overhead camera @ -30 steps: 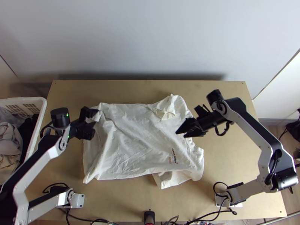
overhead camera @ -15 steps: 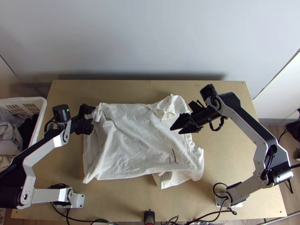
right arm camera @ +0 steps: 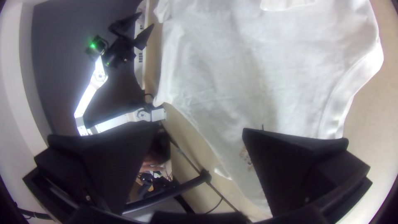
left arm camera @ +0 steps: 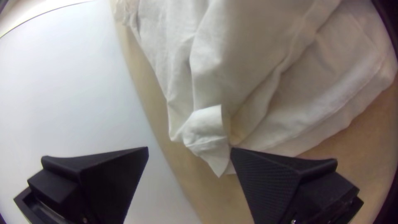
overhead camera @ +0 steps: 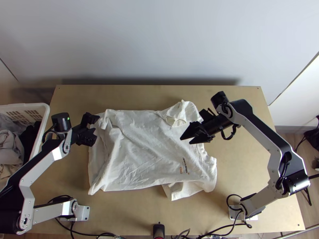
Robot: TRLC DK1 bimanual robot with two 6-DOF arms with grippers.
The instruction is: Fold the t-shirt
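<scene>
My left gripper (overhead camera: 95,129) is by the shirt's upper left corner, above the cloth, its two fingers apart. In the left wrist view that gripper (left arm camera: 189,150) stands open beside a small crumpled tip of the shirt (left arm camera: 207,137). My right gripper (overhead camera: 185,139) is over the right part of the white t-shirt (overhead camera: 143,151); the right wrist view has this gripper (right arm camera: 198,132) open above the cloth (right arm camera: 224,66), nothing between its fingers. The shirt lies spread but wrinkled, with creases along its left side, one sleeve (overhead camera: 175,118) on top near the far edge, and a flap at the near edge.
A white basket (overhead camera: 44,115) holding clothes stands at the table's left. The wooden table (overhead camera: 247,167) shows bare around the shirt. Cables (overhead camera: 223,232) run along the near edge, where a small black device (overhead camera: 158,230) stands.
Over the last second my left gripper has drawn slightly away to the left from the shirt's corner. The right gripper has shifted a little left over the cloth. The shirt has kept its shape.
</scene>
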